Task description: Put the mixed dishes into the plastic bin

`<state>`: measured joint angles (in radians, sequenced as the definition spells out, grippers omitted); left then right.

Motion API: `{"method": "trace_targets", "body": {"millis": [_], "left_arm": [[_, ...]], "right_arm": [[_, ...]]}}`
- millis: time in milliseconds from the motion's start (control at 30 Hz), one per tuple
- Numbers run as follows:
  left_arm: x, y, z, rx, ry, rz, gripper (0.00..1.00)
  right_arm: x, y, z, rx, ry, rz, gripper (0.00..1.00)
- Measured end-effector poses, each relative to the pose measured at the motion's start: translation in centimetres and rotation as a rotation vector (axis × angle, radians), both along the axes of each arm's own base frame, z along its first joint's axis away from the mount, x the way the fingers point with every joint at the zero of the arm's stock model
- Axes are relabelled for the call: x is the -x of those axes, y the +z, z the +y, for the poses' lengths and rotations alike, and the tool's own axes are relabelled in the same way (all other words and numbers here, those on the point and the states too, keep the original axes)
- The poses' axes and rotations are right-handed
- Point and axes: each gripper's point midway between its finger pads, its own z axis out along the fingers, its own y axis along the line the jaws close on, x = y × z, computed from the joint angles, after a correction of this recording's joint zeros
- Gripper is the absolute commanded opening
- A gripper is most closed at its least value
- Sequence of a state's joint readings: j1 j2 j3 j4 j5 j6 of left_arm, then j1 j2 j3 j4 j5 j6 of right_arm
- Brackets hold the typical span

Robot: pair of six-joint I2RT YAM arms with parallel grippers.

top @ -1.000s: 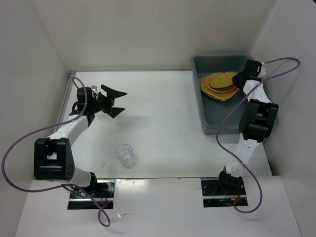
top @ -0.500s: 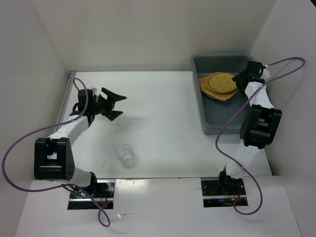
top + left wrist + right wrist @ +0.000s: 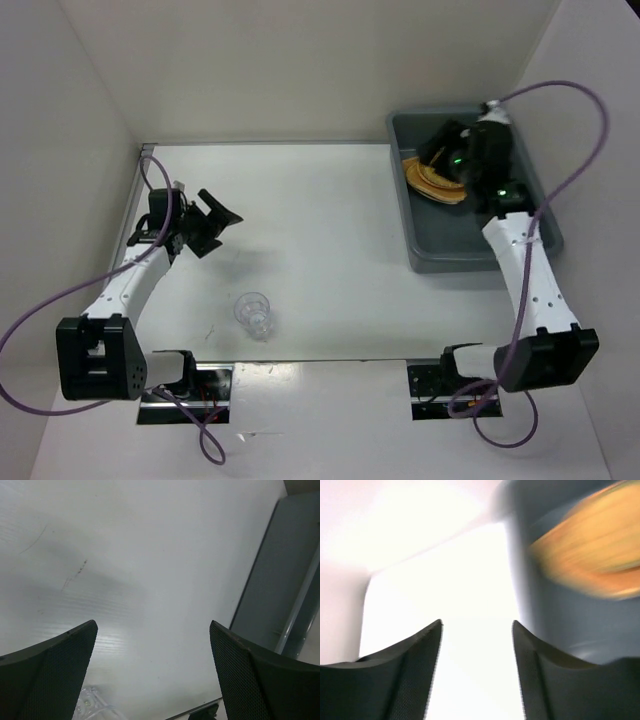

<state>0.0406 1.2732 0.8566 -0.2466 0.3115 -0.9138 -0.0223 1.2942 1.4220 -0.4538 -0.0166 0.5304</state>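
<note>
A small clear ribbed cup (image 3: pixel 253 312) stands on the white table in front of my left arm; its edge also shows at the bottom of the left wrist view (image 3: pixel 92 706). My left gripper (image 3: pixel 213 230) (image 3: pixel 153 625) hangs open and empty behind and to the left of the cup. The blue-grey plastic bin (image 3: pixel 480 240) sits at the back right. Tan-orange plates (image 3: pixel 432 183) lie stacked inside it against the left wall. My right gripper (image 3: pixel 440 152) (image 3: pixel 477 622) hovers open and empty over the bin, just behind the plates (image 3: pixel 595 545), which are blurred in the right wrist view.
White walls close in the table on the left, back and right. The bin's side (image 3: pixel 280 595) shows at the right of the left wrist view. A purple cable (image 3: pixel 570 120) loops above the right arm.
My right gripper has opened, risen off the plates and swung left over the bin, the arm stretching out. My left gripper has drifted slightly left and nearer. The cup has not moved.
</note>
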Motion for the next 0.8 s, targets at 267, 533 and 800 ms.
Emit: {"method": "trace_targets", "body": {"millis": [267, 533, 800], "left_arm": [[1.9, -0.1, 0.5, -0.056, -0.015, 0.017, 0.99], [3.6, -0.3, 0.3, -0.061, -0.037, 0.011, 0.99], [5.0, -0.2, 0.2, -0.061, -0.043, 0.016, 0.99]], "right_arm": [[10.4, -9.7, 21.4, 0.025, 0.652, 0.284, 0.60], [18.7, -14.7, 31.3, 0.085, 0.946, 0.440, 0.59], [23.8, -22.5, 35.9, 0.192, 1.039, 0.631, 0.59]]}}
